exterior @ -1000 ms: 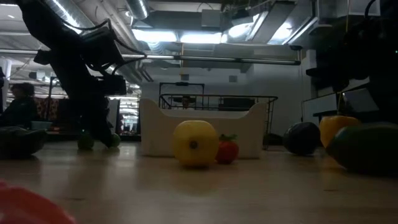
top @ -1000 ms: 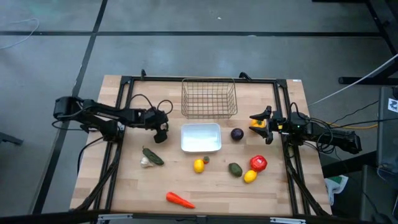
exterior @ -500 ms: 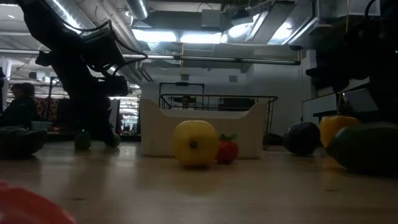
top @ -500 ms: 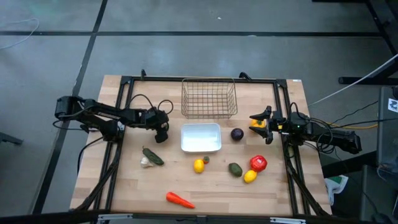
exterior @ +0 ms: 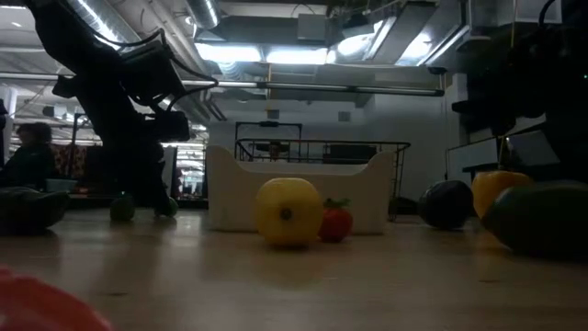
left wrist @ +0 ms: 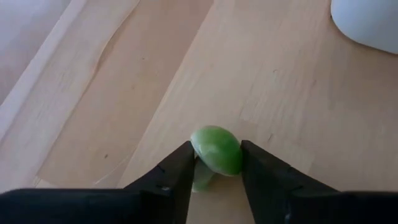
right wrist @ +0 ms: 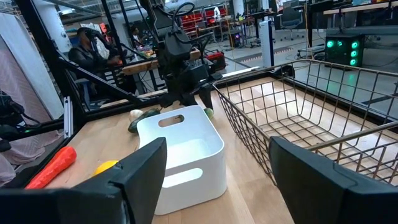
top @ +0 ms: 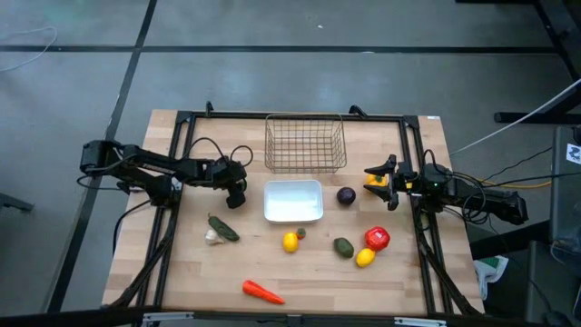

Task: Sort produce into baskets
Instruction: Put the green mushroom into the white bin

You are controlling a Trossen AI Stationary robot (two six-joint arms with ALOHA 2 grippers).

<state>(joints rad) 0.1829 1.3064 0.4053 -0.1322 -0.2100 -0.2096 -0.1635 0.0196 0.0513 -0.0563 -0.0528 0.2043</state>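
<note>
Pick-up step: left gripper clenched on small pale-green rounded fruit betw. its fingers; next: lift, carry to white rounded plastic tray ahead. Right gripper open, idle.

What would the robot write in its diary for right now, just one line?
left gripper: fingers closing around small green round fruit on wooden table | right gripper: open, empty, facing wire mesh basket | white plastic tray: empty

White tray, yellow lemon, red tomato, orange carrot, purple ball, pale wooden table
</note>
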